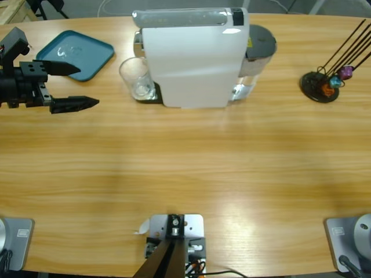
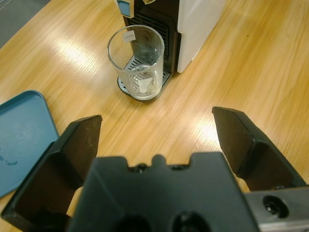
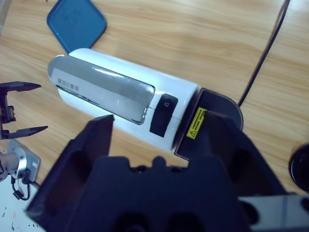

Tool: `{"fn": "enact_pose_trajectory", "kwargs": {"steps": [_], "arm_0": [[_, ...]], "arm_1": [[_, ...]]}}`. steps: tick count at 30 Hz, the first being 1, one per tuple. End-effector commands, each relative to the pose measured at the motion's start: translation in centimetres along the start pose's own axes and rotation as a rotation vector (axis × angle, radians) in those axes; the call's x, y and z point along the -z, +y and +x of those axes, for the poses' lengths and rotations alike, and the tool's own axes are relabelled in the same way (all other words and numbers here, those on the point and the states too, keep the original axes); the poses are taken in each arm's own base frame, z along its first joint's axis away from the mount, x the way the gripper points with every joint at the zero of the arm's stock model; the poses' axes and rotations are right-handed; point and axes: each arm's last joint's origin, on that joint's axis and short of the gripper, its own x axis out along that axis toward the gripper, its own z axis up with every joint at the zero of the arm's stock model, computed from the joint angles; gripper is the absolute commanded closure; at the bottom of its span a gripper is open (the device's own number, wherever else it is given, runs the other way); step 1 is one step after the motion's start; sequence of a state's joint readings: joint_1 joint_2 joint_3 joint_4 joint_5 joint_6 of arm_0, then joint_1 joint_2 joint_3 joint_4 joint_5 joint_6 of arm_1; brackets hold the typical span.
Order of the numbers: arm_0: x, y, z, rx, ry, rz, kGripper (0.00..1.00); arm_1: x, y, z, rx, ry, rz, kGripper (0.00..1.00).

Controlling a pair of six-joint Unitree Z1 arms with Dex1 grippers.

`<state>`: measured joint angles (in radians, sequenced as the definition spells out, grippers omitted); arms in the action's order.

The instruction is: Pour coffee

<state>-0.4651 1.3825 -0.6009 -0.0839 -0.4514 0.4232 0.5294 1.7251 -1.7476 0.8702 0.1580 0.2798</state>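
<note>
Item: wooden table (image 1: 185,174), long, carrying all pieces listed below.

Item: coffee machine (image 1: 194,55), white body with a silver lid on top and a grey tank at its right end, standing at the far middle of the table. In the right wrist view the machine (image 3: 120,104) is showing from above, its silver lid, a black button and a yellow warning label facing the camera.

Item: clear glass (image 1: 137,78), upright, sitting on the machine's black drip tray at the machine's left side, under its spout. In the left wrist view the glass (image 2: 136,60) is showing a shallow pale layer at its bottom; whether this is the coffee cannot be told for certain.

Item: blue tray (image 1: 78,55), lying flat at the far left, left of the glass and apart from it.

Item: capsule stand (image 1: 322,87), black round base with thin dark rods leaning up to the right, holding a few small coloured capsules, at the far right.

Item: left gripper (image 1: 72,86), coming in from the left edge, hovering just off the tray's near edge and pointing right toward the glass; jaws spread wide, grasping nothing, well short of the glass.

Item: right gripper (image 3: 159,135), hanging above the machine and looking down on it; jaws parted, released, nothing between them. It is not appearing in the high view.
</note>
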Motion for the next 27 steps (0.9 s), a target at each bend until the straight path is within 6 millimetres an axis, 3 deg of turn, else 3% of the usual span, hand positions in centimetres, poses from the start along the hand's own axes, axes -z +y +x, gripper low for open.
{"fn": "enact_pose_trajectory", "kwargs": {"steps": [1, 13, 20, 24, 27], "arm_0": [[0.3, -0.1, 0.4, 0.004, 0.016, -0.014, 0.0], [0.5, -0.3, 0.4, 0.008, 0.019, -0.017, 0.0], [0.9, -0.4, 0.9, 0.026, 0.042, -0.024, 0.0], [0.7, -0.4, 0.8, 0.022, 0.035, -0.02, 0.0], [0.7, -0.6, 0.8, 0.031, 0.033, -0.014, 0.0]], "arm_1": [[0.9, 0.0, 1.1, 0.03, 0.07, 0.013, 0.0], [1.2, 0.1, -0.1, 0.029, 0.053, -0.051, 0.0], [3.3, 0.2, -4.6, 0.008, -0.008, -0.062, 0.0], [4.1, 0.1, -6.1, 0.013, -0.026, -0.06, 0.0], [6.8, -0.6, -6.2, 0.014, 0.006, -0.07, 0.0]]}}
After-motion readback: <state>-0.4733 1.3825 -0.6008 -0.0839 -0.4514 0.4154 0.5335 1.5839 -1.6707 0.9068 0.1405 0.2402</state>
